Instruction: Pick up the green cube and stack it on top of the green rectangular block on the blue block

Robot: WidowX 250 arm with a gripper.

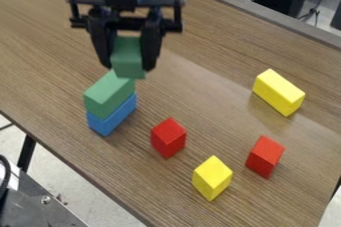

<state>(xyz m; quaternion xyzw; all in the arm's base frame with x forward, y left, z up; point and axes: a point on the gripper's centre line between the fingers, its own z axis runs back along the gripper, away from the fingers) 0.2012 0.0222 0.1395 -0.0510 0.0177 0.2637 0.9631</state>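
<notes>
My gripper [126, 64] hangs over the left part of the table, shut on a green block [127, 54] held between its two fingers. Just below and slightly left of it, a longer green block [108, 95] lies on top of a blue block [113, 115]. In this view the held block's lower end overlaps the top corner of that stack; whether they touch, I cannot tell.
A red block [168, 138] stands right of the stack, with a yellow block [212, 177] nearer the front. Another red block [265, 156] is farther right, and a long yellow block [278, 92] lies behind it. The wooden table's [220, 79] front edge runs diagonally at lower left.
</notes>
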